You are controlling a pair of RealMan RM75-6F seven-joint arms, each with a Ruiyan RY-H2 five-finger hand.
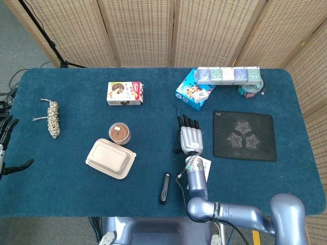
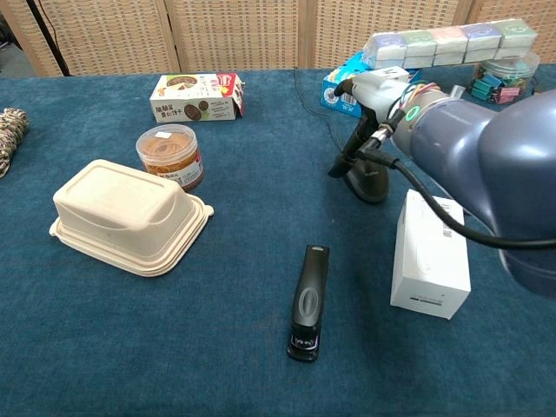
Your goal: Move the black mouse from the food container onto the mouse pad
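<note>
Our right hand [image 1: 191,139] lies palm-down over the black mouse [image 2: 368,184] near the middle of the blue table [image 1: 76,173], fingers pointing toward the back edge. From the head view the mouse is hidden under the hand; from the chest view only its lower edge shows beneath our wrist and forearm, resting on the cloth with its cable [image 1: 172,99] running away toward the back. The fingers are not closed around the mouse but held open over it.

The mouse is on the bare table, well apart from the beige food container [image 1: 110,158], which sits closed to the left, and just left of the black mouse pad [image 1: 244,136], not on it.

Our left hand [image 1: 6,148] is at the far left edge of the table, only partly in the head view, with fingers spread and nothing in them.

A white box [image 2: 430,254] lies just in front of the mouse on our right, and a black stapler [image 2: 308,301] lies nearer the front edge. A round jar [image 1: 120,133] with a brown lid stands just behind the food container. Farther back are a snack box [image 1: 124,93], a blue box [image 1: 191,92] and a row of small pastel packs [image 1: 228,75]. A coil of rope [image 1: 51,117] lies at the left.
</note>
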